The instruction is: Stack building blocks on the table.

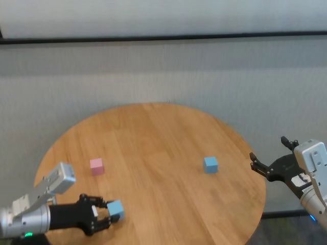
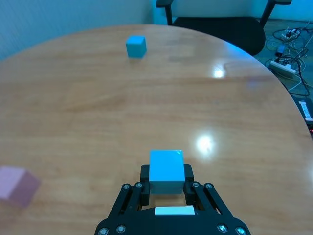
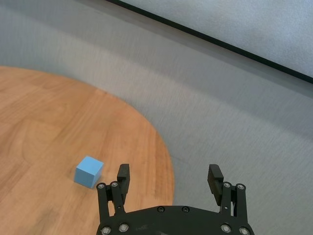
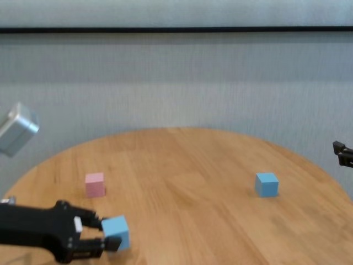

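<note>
Head view: the left tool sits low over the near left of the round light-brown wooden table, clenched on a small matte light blue cube. A pale pink matte cube rests just beyond it, and a second light blue cube lies well apart toward the right. The right tool hangs off the table's right edge, fingers spread and empty.

Left wrist view: the cube sits gripped between both fingers.

Right wrist view: released fingers, the second blue cube nearby on the wood.

Chest view: the held cube is right down at the table.
</note>
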Controlling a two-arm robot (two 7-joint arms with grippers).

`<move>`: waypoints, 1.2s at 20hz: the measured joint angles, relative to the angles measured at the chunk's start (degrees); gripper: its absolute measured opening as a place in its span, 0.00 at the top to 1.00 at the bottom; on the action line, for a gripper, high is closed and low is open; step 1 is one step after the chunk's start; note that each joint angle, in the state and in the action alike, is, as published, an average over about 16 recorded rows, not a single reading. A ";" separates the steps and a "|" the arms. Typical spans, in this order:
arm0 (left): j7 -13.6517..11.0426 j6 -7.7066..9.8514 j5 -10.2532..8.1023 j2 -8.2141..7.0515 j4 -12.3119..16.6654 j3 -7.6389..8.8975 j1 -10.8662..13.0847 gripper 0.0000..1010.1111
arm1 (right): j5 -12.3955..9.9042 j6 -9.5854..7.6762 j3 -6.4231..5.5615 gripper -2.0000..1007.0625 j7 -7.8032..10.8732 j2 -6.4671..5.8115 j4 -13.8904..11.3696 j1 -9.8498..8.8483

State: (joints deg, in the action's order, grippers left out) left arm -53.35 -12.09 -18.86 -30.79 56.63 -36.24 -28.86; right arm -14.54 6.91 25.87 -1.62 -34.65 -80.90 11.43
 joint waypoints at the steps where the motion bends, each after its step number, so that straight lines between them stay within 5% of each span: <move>1: -0.09 -0.14 0.21 0.32 -0.30 -0.13 -0.46 0.61 | 0.00 0.00 0.00 0.00 0.00 0.00 0.00 0.00; 7: -1.06 -1.60 1.78 3.46 -4.26 -1.38 -4.38 0.61 | 0.00 0.00 0.00 0.00 0.00 0.00 0.00 0.00; 17: -2.01 -5.37 4.91 10.94 -16.60 -3.68 -11.84 0.61 | 0.00 0.00 0.00 0.00 0.00 0.00 0.00 0.00; 24: -2.76 -7.91 6.74 14.57 -23.45 -4.35 -14.93 0.61 | 0.00 0.00 0.00 0.00 0.00 0.00 0.00 0.00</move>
State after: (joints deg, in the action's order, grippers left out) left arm -56.12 -20.00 -12.12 -16.22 33.19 -40.58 -43.79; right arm -14.54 6.91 25.87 -1.62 -34.65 -80.91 11.43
